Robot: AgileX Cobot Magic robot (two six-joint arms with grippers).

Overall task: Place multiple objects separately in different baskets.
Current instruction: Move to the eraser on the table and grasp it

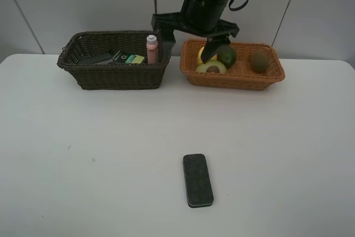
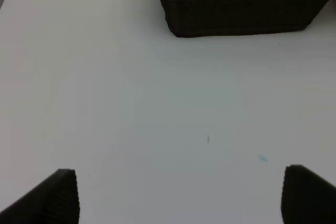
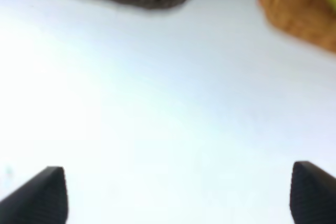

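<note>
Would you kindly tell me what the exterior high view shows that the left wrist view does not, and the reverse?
Only the exterior high view shows the black eraser lying on the table, the orange-tan basket holding fruit, and the pink bottle standing upright. Only the left wrist view shows the left gripper, jaws wide apart with nothing between them. Both show the dark brown basket and the white table.

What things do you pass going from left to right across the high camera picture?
Dark brown basket → pink bottle → black eraser → halved avocado → brown kiwi. The eraser lies alone on the near table; the fruit sits in the orange basket.
</note>
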